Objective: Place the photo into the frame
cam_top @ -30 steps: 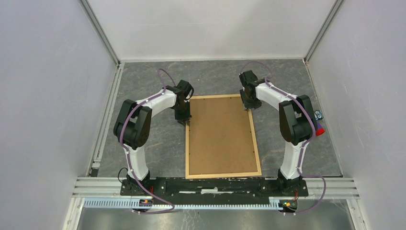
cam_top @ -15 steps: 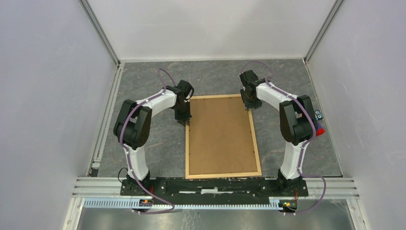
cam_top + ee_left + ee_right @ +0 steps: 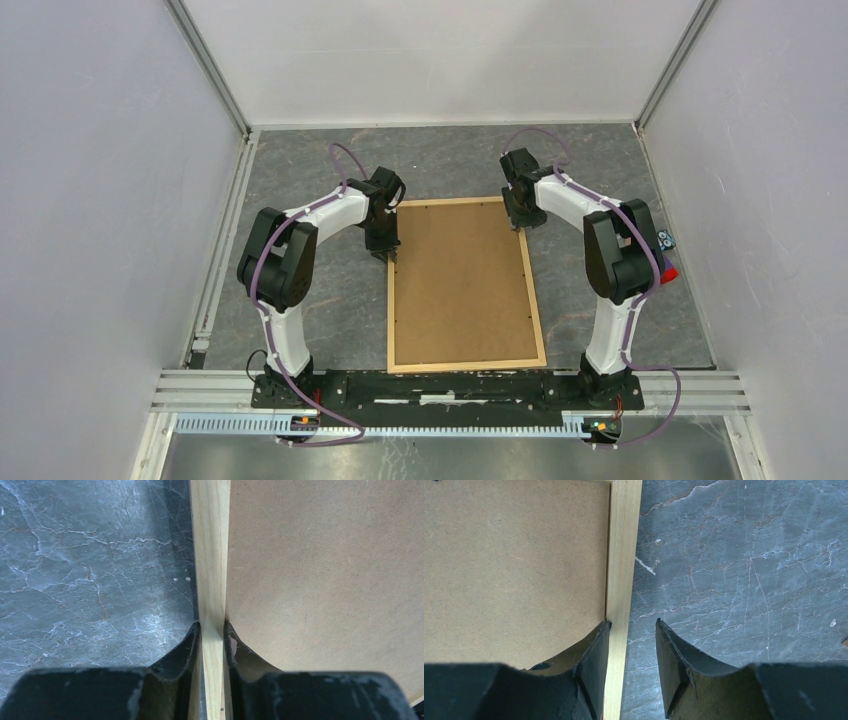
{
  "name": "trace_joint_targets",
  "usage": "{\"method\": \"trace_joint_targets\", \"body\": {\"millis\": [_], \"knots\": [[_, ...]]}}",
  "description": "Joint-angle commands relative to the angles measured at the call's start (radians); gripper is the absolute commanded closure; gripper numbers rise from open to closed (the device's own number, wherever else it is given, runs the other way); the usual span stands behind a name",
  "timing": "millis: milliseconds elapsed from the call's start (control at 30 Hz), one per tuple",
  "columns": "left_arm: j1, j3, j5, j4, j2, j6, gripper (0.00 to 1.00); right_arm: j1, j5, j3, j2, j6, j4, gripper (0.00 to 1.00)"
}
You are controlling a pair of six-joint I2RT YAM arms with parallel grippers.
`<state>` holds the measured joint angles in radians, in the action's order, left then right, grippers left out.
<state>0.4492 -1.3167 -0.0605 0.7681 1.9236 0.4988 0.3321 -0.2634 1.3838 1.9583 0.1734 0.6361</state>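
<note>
Change: none that I can spot. Both arms sit just where they were a second ago, and nothing has shifted on the tabletop [image 3: 450, 160].
Left side: the left claw [image 3: 212, 627] is nipped tight on the left strip of the frame [image 3: 210, 555], near its far end. One finger is against the outer edge and the other against the inner edge, where the brown board [image 3: 325, 580] begins.
Right side: the right claw [image 3: 633, 622] straddles the right strip near the far corner, partly open. Its inner finger touches the strip by the board. The outer finger stands off it, with bare tabletop showing in the gap, so it holds nothing.
Frame: it lies flat in the middle of the tabletop between the two arms, back side up, with the brown board filling the whole opening.
Photo: not to be seen anywhere. It could lie under the board, but I cannot tell.
Meaning: a pause, I think. One side is gripped and the other is not yet clamped. A lift or turn of the frame likely waits on the right claw closing.
</note>
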Motion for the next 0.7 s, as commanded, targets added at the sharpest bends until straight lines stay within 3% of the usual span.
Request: {"method": "trace_joint_targets", "body": {"millis": [0, 667], "knots": [[0.008, -0.004, 0.030, 0.013, -0.005, 0.006, 0.98, -0.019, -0.100, -0.050, -0.003, -0.001, 0.023, 0.55], [0.019, -0.010, 0.058, 0.024, 0.003, -0.017, 0.98, -0.033, -0.100, -0.066, 0.088, 0.005, 0.018, 0.55]]}}
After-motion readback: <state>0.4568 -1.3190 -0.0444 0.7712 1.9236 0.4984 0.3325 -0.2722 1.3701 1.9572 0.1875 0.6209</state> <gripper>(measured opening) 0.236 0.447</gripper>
